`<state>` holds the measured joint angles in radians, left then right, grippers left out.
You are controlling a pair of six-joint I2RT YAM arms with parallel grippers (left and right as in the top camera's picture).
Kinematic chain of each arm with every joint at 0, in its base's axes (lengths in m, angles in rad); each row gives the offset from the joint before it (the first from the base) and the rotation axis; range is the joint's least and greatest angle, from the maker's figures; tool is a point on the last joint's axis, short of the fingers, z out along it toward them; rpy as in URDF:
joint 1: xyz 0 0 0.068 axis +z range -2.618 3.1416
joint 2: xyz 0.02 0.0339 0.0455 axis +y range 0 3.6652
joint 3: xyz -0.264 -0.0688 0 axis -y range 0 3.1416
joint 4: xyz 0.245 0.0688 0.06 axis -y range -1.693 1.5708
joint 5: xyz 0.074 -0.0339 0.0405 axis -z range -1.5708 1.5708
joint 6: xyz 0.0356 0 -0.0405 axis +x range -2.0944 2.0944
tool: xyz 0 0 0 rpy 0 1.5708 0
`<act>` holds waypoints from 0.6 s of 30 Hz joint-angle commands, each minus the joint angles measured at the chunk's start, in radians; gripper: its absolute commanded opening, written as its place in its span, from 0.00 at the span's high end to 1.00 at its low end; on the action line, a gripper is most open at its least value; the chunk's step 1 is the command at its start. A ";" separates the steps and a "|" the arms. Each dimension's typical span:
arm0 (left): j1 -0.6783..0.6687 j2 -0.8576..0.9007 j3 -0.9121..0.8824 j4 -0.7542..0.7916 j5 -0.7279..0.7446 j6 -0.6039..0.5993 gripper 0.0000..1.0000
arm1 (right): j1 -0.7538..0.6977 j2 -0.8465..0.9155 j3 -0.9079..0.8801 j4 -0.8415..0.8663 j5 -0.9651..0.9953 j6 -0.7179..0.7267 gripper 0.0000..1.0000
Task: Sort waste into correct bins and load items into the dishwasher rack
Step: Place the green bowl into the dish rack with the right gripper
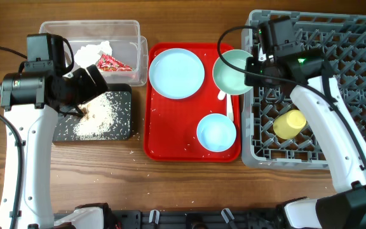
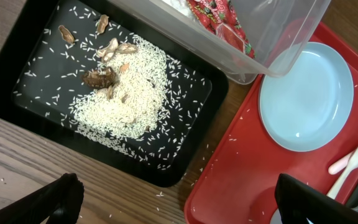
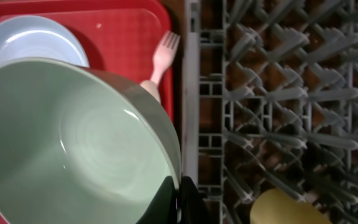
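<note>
My right gripper (image 1: 254, 67) (image 3: 179, 200) is shut on the rim of a pale bowl (image 1: 231, 71) (image 3: 73, 143), held over the red tray's right edge beside the grey dishwasher rack (image 1: 335, 57) (image 3: 278, 93). A yellow cup (image 1: 290, 123) (image 3: 284, 210) lies in the rack. On the tray rest the blue plate (image 1: 177, 73) (image 2: 306, 96), a second bowl (image 1: 216, 132) and the pink fork (image 1: 225, 105) (image 3: 165, 53). My left gripper (image 1: 89, 79) (image 2: 182, 205) hangs open and empty above the black bin (image 1: 122, 130) (image 2: 185, 149), which holds rice and brown bits (image 2: 123, 99). The clear bin (image 1: 129, 32) (image 2: 278, 31) contains tissue (image 1: 97, 49) and a red wrapper (image 1: 113, 62) (image 2: 219, 22).
The red tray (image 1: 164, 143) (image 2: 241, 162) lies between the bins and the rack. Stray rice grains dot the tray and the wood in front of the black bin. Bare wooden table runs along the front edge.
</note>
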<state>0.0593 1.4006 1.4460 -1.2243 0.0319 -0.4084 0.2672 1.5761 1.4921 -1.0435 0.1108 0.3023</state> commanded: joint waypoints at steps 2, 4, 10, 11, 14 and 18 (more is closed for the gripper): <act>0.005 -0.003 0.004 0.000 0.012 0.011 0.00 | -0.044 -0.013 0.019 -0.082 0.176 0.094 0.96; 0.005 -0.003 0.004 0.000 0.012 0.011 0.00 | -0.064 -0.013 0.019 -0.102 0.267 0.128 0.96; 0.005 -0.003 0.004 0.000 0.012 0.011 0.00 | -0.072 0.006 0.019 0.036 0.647 0.224 0.96; 0.005 -0.003 0.004 0.000 0.012 0.011 0.00 | -0.072 0.018 0.019 0.066 0.704 0.221 0.95; 0.005 -0.003 0.004 0.000 0.012 0.011 0.00 | -0.072 0.077 0.019 0.199 0.912 0.153 0.96; 0.005 -0.003 0.004 0.000 0.012 0.011 0.00 | -0.070 0.208 0.019 0.509 1.049 -0.118 0.95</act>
<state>0.0593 1.4006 1.4460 -1.2247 0.0319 -0.4084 0.1944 1.7027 1.5013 -0.6487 0.9813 0.3748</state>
